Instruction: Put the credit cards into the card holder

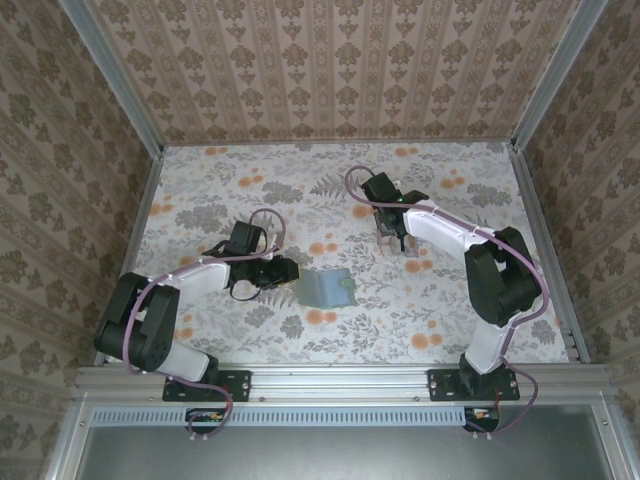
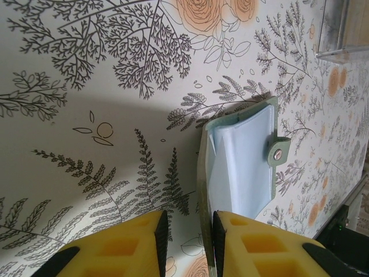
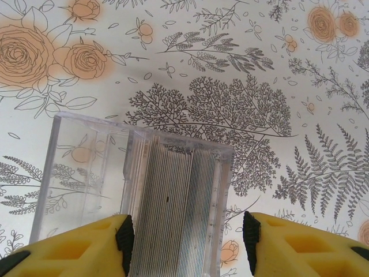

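Sage-green bifold card holder (image 1: 328, 287) lies open on floral table (image 1: 450, 300), long axis crosswise; left gripper (image 2: 190, 218) stands narrowly apart astride its edge. Right gripper (image 3: 184, 222) gapes around clear plastic box (image 3: 86, 167) of upright credit cards (image 3: 173, 202).

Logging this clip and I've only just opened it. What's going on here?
Two robot arms are working over a floral table. The left claw has the raised edge of an open green wallet between its fingers, but a gap on one side leaves the grip uncertain. The right claw sits open astride a clear case that holds a stack of cards. The wallet's open side looks empty.
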Controlling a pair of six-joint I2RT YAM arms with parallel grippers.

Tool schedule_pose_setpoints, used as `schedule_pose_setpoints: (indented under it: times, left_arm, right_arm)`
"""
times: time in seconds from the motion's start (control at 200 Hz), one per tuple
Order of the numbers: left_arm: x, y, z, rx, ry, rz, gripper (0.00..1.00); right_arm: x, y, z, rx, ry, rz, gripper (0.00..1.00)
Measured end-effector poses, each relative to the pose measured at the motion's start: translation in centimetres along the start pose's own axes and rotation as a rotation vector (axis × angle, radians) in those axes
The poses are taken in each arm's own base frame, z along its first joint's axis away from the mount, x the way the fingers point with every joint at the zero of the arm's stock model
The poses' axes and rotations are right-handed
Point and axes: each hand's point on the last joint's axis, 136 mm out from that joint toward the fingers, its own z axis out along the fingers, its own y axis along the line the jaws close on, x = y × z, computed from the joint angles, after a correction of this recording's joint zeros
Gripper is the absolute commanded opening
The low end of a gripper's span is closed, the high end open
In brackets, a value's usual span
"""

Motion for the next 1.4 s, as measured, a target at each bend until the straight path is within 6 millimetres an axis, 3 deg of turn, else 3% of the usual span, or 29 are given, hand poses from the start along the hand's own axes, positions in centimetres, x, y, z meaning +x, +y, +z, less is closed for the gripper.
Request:
schedule_pose_setpoints:
  times: [0.36,0.78,1.0,1.4]
  left_arm:
    - [-0.1,0.2,0.3,0.000,0.001,-0.001,0.29]
    - [-0.2,0.2,0.4,0.003,-0.003,0.002,0.29]
    - [0.0,0.4,0.5,0.002,-0.002,0.002,0.29]
    - [0.0,0.6,0.8,0.001,0.002,-0.001,0.29]
  right_arm:
    - [-0.1,-0.9,-1.0,0.018,-0.011,0.004,0.49]
    - [0.5,0.8,-0.7,-0.080,0.023,0.035,0.63]
    - [1.4,0.6,1.0,-0.052,0.066,0.027,0.57]
    - [0.8,-1.2,0.1,0.013,0.026,0.035,0.55]
